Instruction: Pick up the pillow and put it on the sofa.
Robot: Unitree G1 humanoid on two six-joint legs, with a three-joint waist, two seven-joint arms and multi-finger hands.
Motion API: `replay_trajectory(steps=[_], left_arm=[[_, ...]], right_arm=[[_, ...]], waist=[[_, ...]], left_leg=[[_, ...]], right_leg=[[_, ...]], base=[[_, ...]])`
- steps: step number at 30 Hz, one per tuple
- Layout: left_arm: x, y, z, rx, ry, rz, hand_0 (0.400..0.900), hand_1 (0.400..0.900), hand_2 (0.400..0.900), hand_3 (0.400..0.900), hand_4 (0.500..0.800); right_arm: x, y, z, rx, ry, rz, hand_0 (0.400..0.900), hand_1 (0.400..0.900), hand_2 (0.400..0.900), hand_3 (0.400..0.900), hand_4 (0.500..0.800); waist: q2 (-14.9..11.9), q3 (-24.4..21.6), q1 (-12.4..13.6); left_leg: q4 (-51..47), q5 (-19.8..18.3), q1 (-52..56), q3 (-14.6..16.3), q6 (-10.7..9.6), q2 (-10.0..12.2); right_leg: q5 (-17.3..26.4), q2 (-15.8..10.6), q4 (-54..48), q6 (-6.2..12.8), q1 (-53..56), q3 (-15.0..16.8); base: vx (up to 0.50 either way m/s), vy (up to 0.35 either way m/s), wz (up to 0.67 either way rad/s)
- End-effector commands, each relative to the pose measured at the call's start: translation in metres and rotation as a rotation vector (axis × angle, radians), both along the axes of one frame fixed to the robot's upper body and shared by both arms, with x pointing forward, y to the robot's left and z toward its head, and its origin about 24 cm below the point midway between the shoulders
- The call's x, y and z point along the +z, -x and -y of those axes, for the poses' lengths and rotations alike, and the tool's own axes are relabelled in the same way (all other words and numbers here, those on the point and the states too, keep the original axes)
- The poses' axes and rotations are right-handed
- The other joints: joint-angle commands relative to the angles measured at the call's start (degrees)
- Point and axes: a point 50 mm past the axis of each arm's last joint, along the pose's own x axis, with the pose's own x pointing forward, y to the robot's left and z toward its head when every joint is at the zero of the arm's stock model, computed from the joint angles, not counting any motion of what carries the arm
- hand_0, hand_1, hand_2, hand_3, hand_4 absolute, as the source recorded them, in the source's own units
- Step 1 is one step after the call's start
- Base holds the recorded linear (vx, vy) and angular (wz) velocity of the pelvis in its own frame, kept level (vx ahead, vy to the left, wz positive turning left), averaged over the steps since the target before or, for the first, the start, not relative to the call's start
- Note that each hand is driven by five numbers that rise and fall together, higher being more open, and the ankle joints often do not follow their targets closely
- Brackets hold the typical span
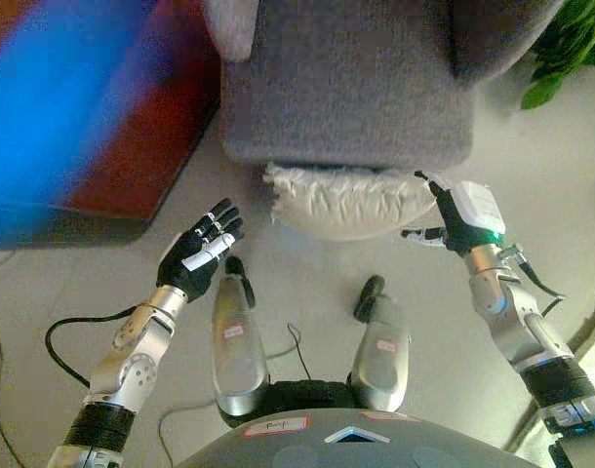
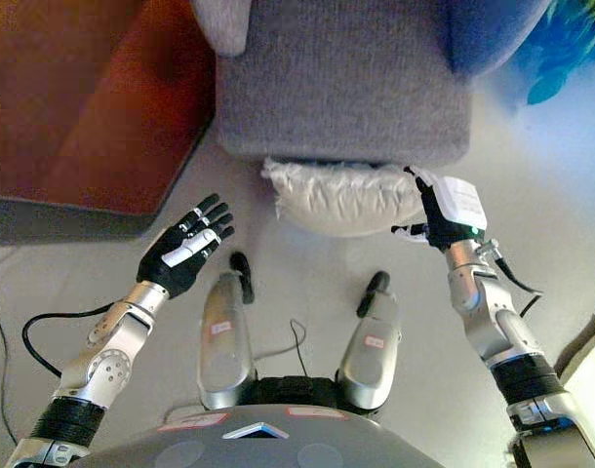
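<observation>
Grey sofa [image 1: 346, 88] ahead, white pillow [image 1: 348, 200] on the floor against its front edge. Right hand [image 1: 452, 219] touching the pillow's right end, fingers spread open; left hand [image 1: 198, 258] open, apart from it.

Soft, even light across the pale grey floor [image 1: 307, 263], brightest over on the right. A dark band of shadow sits under the front edge of the grey fabric sofa [image 1: 346, 88], dimming the top of the white crinkled pillow [image 1: 351, 200]. Some blue glare. The dark red table [image 2: 93, 107] lies dimmer.
</observation>
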Motion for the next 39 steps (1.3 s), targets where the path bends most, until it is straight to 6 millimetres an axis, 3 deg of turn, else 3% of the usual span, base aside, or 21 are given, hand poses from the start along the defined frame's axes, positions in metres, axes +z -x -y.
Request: replay_trajectory(steps=[1, 7, 13, 14, 18, 26, 31, 39], left_arm=[[0.023, 0.0, -0.004, 0.038, 0.045, 0.143, 0.9, 0.9, 0.9, 0.9, 0.8], [0.027, -0.004, -0.004, 0.017, 0.054, 0.171, 0.9, 0.9, 0.9, 0.9, 0.8], [0.049, -0.017, -0.002, 0.001, 0.064, 0.256, 0.9, 0.9, 0.9, 0.9, 0.8], [0.051, -0.017, -0.002, 0.0, 0.065, 0.27, 0.9, 0.9, 0.9, 0.9, 0.8], [0.064, -0.022, -0.002, 0.011, 0.086, 0.326, 0.9, 0.9, 0.9, 0.9, 0.8], [0.07, -0.021, 0.003, -0.023, 0.116, 0.356, 0.9, 0.9, 0.9, 0.9, 0.8], [0.071, -0.022, 0.006, -0.029, 0.13, 0.355, 0.9, 0.9, 0.9, 0.9, 0.8], [0.074, -0.027, 0.012, -0.028, 0.145, 0.379, 0.9, 0.9, 0.9, 0.9, 0.8]], right_arm=[[0.028, -0.01, -0.001, 0.047, 0.019, 0.157, 0.9, 0.9, 0.9, 0.9, 0.8], [0.058, -0.031, 0.004, 0.045, 0.08, 0.259, 0.9, 0.9, 0.9, 0.9, 0.8], [0.093, -0.055, 0.003, 0.041, 0.057, 0.337, 0.9, 0.9, 0.9, 0.9, 0.8], [0.097, -0.056, 0.003, 0.038, 0.06, 0.352, 0.9, 0.9, 0.9, 0.9, 0.8], [0.109, -0.064, 0.002, 0.021, 0.086, 0.405, 0.9, 0.9, 0.9, 0.9, 0.8], [0.111, -0.073, -0.001, 0.02, 0.118, 0.357, 0.9, 0.9, 0.9, 0.9, 0.8], [0.105, -0.078, 0.003, -0.002, 0.102, 0.295, 0.9, 0.9, 0.9, 0.9, 0.8], [0.117, -0.096, 0.005, -0.086, 0.202, 0.343, 0.9, 0.9, 0.9, 0.9, 0.8]], waist=[[1.06, -5.07, 1.56], [2.17, -3.18, 2.64], [3.22, -1.61, 3.36], [3.57, -1.3, 3.55], [4.33, -0.61, 3.93], [5.14, 0.01, 4.79], [5.25, 0.62, 5.35], [5.95, 1.73, 6.5]], left_leg=[[-0.89, -1.1, 2.85, -3.21, -3.08, 7.3], [9.29, -5.21, -6.67, -4.2, -3.14, 8.09], [20.66, -9.74, -16.56, -6.57, -3.33, 8.82], [23.04, -11.98, -17.31, -7.1, -3.71, 9.4], [29.94, -14.44, -22.18, -8.75, -3.43, 9.85], [40.4, -17.91, -28.49, -12.81, -3.61, 8.68], [43.94, -19.01, -30.22, -14.36, -3.58, 7.4], [48.14, -20.1, -32.37, -15.94, -3.04, 5.17]], right_leg=[[5.71, -4.2, 1.19, 1.4, -9.18, 5.96], [1.74, -5.24, 12.49, 0.87, -18.99, 7.49], [-1.24, -7.22, 22.43, 0.45, -28.55, 9.93], [-3.57, -7.74, 25.42, 0.8, -29.46, 10.56], [-7.34, -8.43, 33.08, 0.26, -33.94, 12.35], [-14.36, -7.6, 45.31, -1.23, -39.74, 15.31], [-15.7, -7.21, 48.78, -2.06, -41.83, 16.41], [-16.65, -6.76, 52.58, -3.18, -44.36, 17.37]], base=[[-0.11, 0.003, 0.18], [-0.1, 0.016, 0.12], [-0.09, 0.015, 0.14], [-0.01, 0.025, 0.11], [-0.02, 0.03, 0.12], [0.01, 0.028, 0.1], [0.03, 0.021, 0.08], [-0.01, 0.018, 0.08]])
